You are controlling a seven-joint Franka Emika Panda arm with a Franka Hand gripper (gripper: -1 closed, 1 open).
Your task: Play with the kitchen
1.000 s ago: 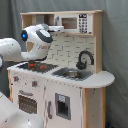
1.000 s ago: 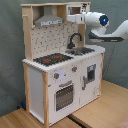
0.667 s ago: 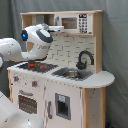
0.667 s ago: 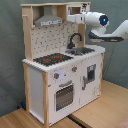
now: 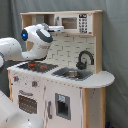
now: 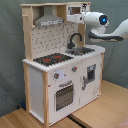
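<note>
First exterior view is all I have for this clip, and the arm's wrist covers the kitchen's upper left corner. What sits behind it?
Observer: In the second exterior view, a grey hood hangs there, above the hob.
Operator: Where does the arm end?
Observer: The gripper is at the upper shelf beside the hood, high above the sink.
Operator: What does the kitchen stand on?
Observer: A light wooden surface, which your view cuts off.
</note>
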